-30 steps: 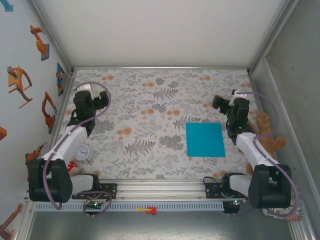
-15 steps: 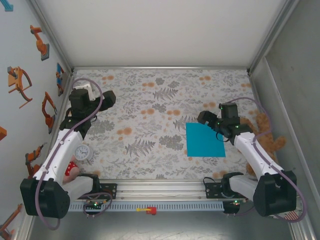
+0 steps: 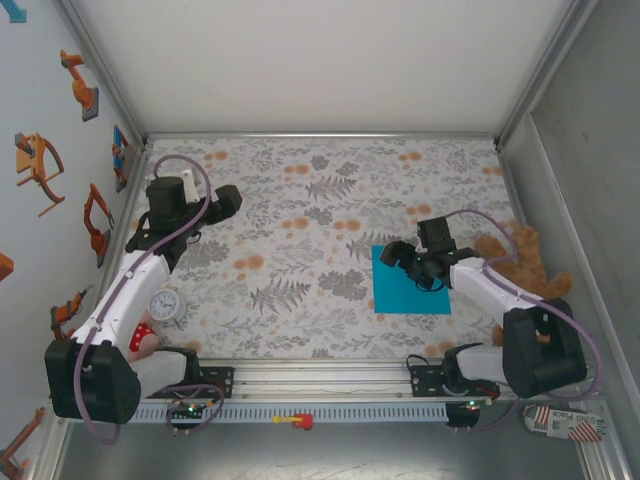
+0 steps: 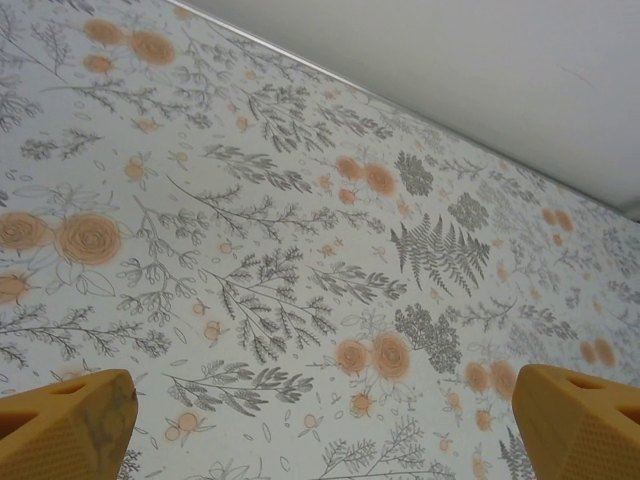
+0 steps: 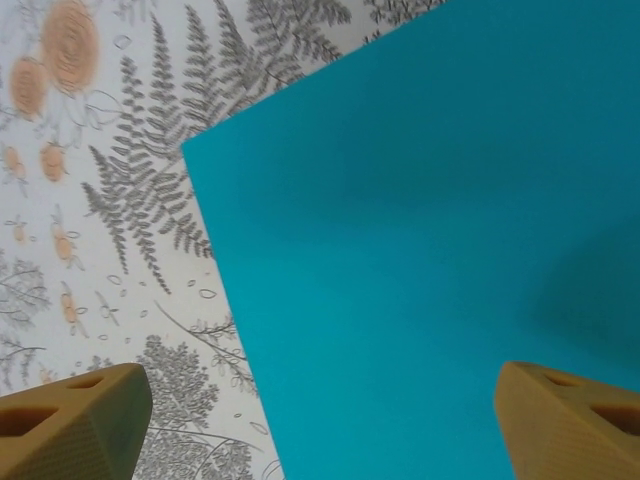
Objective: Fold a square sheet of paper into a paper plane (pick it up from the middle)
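The square sheet of paper (image 3: 402, 296) is bright turquoise-blue and lies flat and uncreased on the floral tablecloth, right of centre. My right gripper (image 3: 405, 266) hangs low over its far-left part. In the right wrist view the sheet (image 5: 420, 250) lies below the open right gripper (image 5: 320, 425). One orange fingertip (image 5: 70, 420) is over the cloth and the other is over the paper, with nothing held. My left gripper (image 3: 228, 199) is at the far left, away from the sheet. In its wrist view the left gripper (image 4: 320, 425) stands open above bare cloth.
A brown teddy bear (image 3: 527, 262) lies at the right table edge beside my right arm. A small white clock (image 3: 166, 305) and a red toy (image 3: 143, 338) sit near the left arm's base. A metal rail (image 3: 320, 378) runs along the near edge.
My right arm has swung left and down from the right edge to hang over the sheet. My left gripper has shifted a little to the right.
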